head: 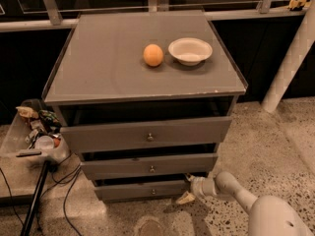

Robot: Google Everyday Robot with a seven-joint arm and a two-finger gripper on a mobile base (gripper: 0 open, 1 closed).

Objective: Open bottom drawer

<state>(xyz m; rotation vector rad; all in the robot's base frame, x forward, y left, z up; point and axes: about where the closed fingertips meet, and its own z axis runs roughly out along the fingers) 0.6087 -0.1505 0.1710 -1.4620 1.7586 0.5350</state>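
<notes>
The bottom drawer (142, 190) is the slimmest grey front of three, low on the cabinet, with a small round knob (153, 191) at its centre. It stands slightly out from the cabinet. My gripper (187, 190) reaches in from the lower right and sits at the drawer's right end, just under the middle drawer. A pale fingertip (185, 198) points down toward the floor.
The grey cabinet top (108, 68) holds an orange (153, 55) and a white bowl (190, 50). A clear bin of clutter (37, 134) and cables lie at the left. A white post (290, 63) stands at the right. My arm (246, 200) crosses the speckled floor.
</notes>
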